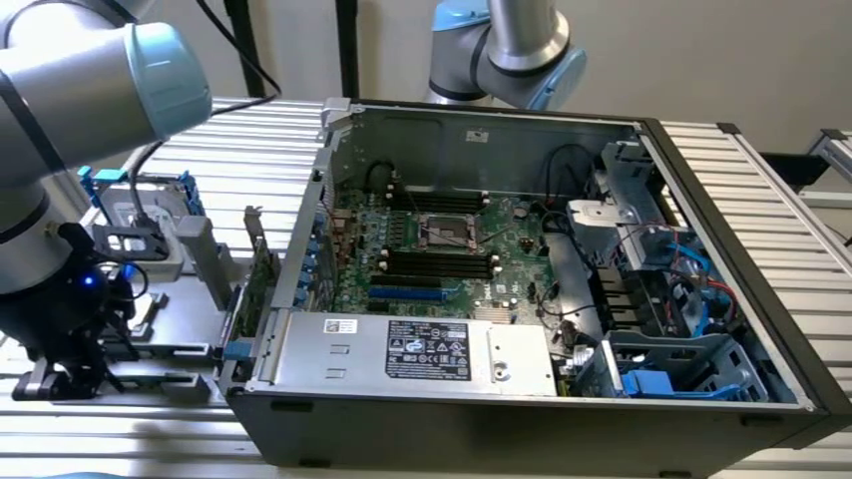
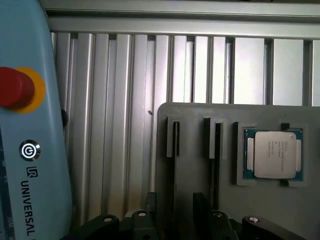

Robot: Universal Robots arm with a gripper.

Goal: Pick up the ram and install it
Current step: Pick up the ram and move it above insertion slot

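Wrist view: showed gripper [image 2: 175,202] spread over gray holder [image 2: 200,114] slot.
Recess: held CPU chip [image 2: 273,154].
Computer case [image 1: 533,130]: stood open nearby.

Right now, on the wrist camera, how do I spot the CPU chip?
Start at the ribbed aluminium table, then the grey holder block lying on it. Beside the block's two narrow slots is a square pocket, and the CPU chip lies flat in it. It alone is square with a silver lid and green-blue edge; the slots are long and thin.
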